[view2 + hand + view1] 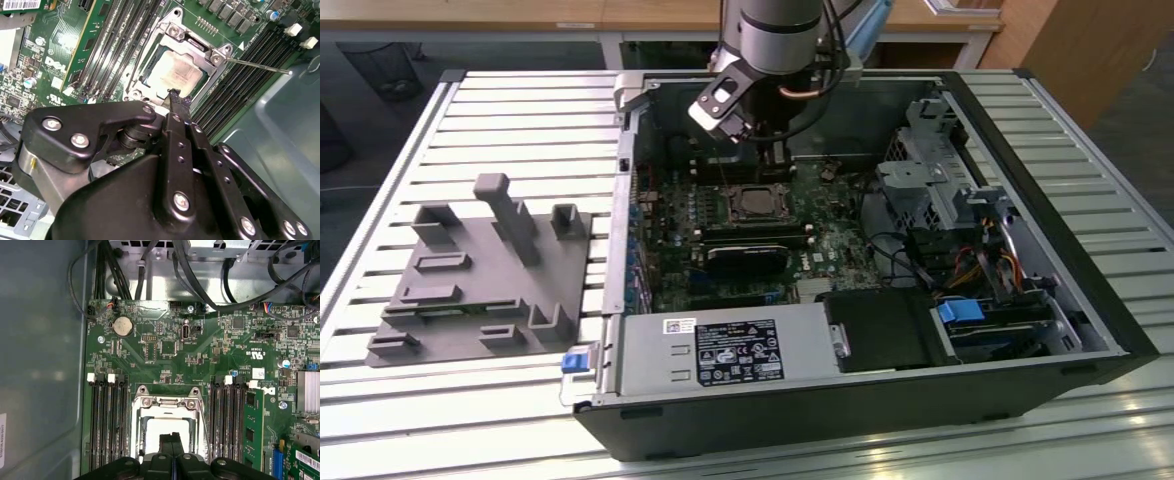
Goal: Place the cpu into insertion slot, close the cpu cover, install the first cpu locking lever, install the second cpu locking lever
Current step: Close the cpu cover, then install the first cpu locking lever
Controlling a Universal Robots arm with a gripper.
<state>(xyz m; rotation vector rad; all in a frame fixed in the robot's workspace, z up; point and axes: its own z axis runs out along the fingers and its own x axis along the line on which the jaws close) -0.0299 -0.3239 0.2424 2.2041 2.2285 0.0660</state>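
My arm (775,28) hangs steeply near the table (520,110) edge farthest from the exterior camera, with my wrist (754,80) angled down. My gripper (174,97) points downward, and both wrist views show its black fingers (166,445) pressed flat together.

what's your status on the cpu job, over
Gripper shut, nothing in it, tips just over the cpu's edge. Cpu seated, cpu cover down over it. One locking lever sticking out sideways, looks unlatched.
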